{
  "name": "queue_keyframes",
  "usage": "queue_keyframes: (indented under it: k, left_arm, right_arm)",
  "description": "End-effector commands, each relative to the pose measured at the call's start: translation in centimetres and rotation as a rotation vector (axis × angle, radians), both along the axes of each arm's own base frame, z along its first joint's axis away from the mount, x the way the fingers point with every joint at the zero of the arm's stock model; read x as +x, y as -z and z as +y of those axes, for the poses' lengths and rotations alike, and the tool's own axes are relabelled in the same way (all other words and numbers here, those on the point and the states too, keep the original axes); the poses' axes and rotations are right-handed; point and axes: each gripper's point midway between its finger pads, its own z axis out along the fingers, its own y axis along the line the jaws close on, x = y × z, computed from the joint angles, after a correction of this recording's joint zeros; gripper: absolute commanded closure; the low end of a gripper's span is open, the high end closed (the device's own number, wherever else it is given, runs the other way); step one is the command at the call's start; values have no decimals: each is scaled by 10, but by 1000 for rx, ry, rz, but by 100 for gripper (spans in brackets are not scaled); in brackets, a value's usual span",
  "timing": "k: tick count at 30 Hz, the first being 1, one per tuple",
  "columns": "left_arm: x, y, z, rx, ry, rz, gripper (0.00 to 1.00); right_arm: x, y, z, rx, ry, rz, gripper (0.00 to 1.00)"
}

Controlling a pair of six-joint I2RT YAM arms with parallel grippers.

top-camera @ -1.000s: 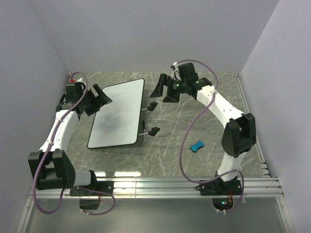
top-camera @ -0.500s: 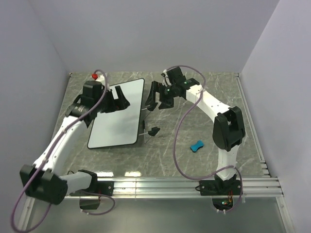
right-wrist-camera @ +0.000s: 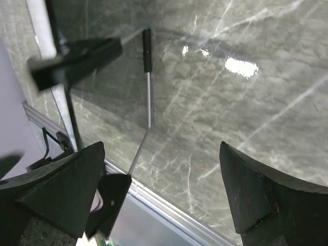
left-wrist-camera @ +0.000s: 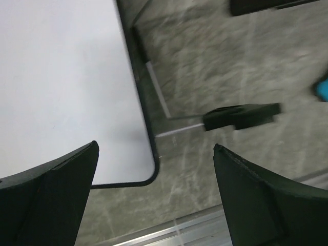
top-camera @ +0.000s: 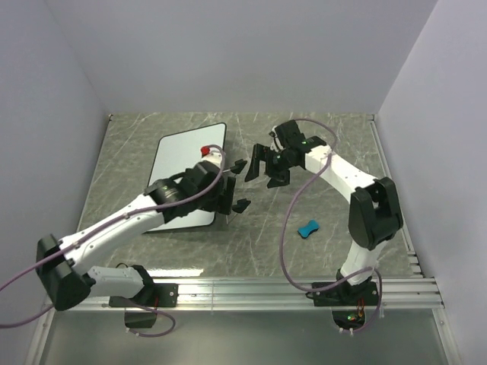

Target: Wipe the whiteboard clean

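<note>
The whiteboard (top-camera: 176, 156) is propped at a tilt on the table (top-camera: 259, 239). In the top view the left arm (top-camera: 129, 220) crosses its near right part, leaving that corner and most of the near edge in view. The left wrist view also shows the corner. There the whiteboard (left-wrist-camera: 61, 77) spreads ahead and to the left of the left jaws, and its rounded black-framed corner sits between the two tips. The rest of the board is cut off by the picture's top and left borders.

The left jaws stand wide apart with nothing in them; whether they touch the board cannot be told. Ahead of their right tip lies a blurred black stand foot (left-wrist-camera: 241, 115). A blue sliver at the border is the eraser (left-wrist-camera: 323, 89), mostly cut off. From above, the eraser (top-camera: 308, 227) lies well apart from both pairs of jaws.

The right jaws are also spread wide and empty, just beside the far stand foot (top-camera: 238, 165). In the right wrist view a thin wire leg (right-wrist-camera: 147, 77) runs between the tips, and the board is hard to make out.
</note>
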Motion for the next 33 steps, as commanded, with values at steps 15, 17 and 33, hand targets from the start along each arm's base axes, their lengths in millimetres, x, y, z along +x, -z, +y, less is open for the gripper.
queue_keyframes:
  k: [15,17,33]
  left_arm:
    - [-19,66,21,286,-55,97,1]
    - [-19,73,25,326,-64,105,1]
    - [2,101,64,591,-199,94,32]
  right_arm:
    - [-26,-24,-55,34,133,-101,0]
    - [-28,-24,-57,38,139,-105,0]
    - [-46,-11,-70,42,162,-94,0]
